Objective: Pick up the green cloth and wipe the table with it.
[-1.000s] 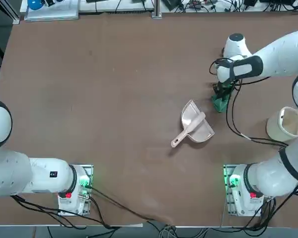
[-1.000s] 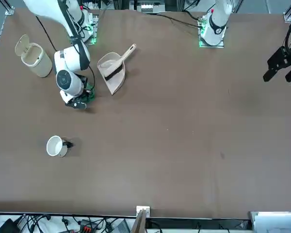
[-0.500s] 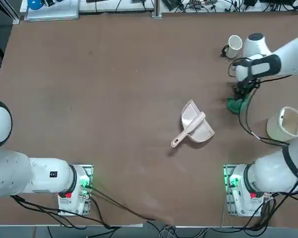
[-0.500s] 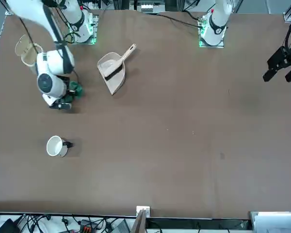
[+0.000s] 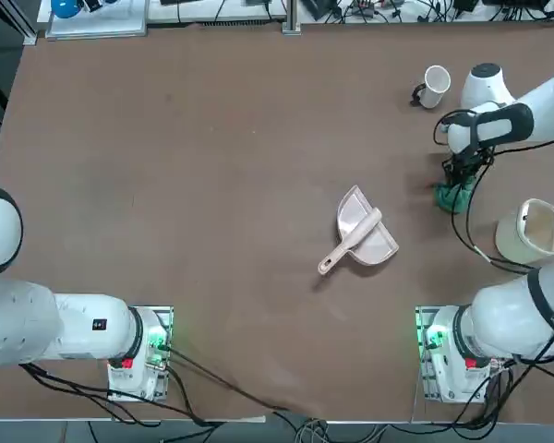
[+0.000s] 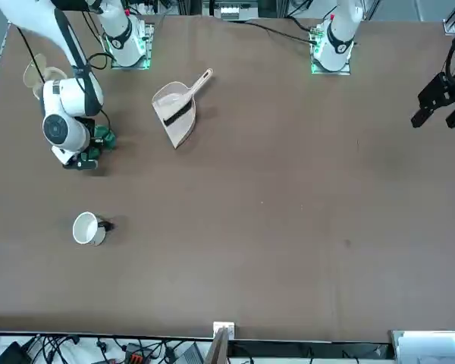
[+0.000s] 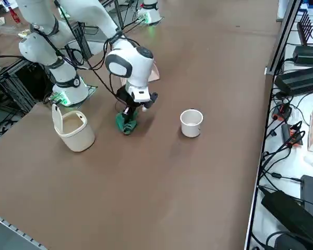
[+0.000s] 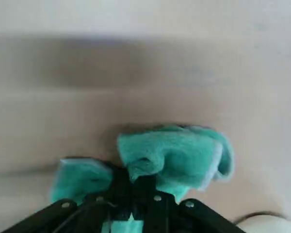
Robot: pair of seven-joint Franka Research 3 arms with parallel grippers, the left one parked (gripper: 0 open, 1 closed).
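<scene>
The green cloth point(image 5: 454, 196) lies bunched on the brown table point(image 5: 212, 185), at the robot's right between the dustpan and the bin. My right gripper point(image 5: 460, 181) points down onto it, shut on the green cloth. In the wrist view the dark fingers point(image 8: 117, 187) pinch a fold while the green cloth point(image 8: 174, 153) bunches up around them. From across the table, the green cloth point(image 6: 102, 139) sticks out beside the right gripper point(image 6: 89, 154). The side view shows the green cloth point(image 7: 126, 123) pressed to the surface under the right gripper point(image 7: 129, 112).
A pale pink dustpan point(image 5: 365, 235) lies near the table's middle, left of the cloth. A white cup point(image 5: 434, 85) stands farther back. A beige bin point(image 5: 531, 231) with a raised lid stands close at the cloth's right. Cables trail from the arm.
My right gripper has dragged the cloth across the table toward the robot's right, away from the dustpan and closer to the bin. The cup, earlier hidden by the arm, now shows.
</scene>
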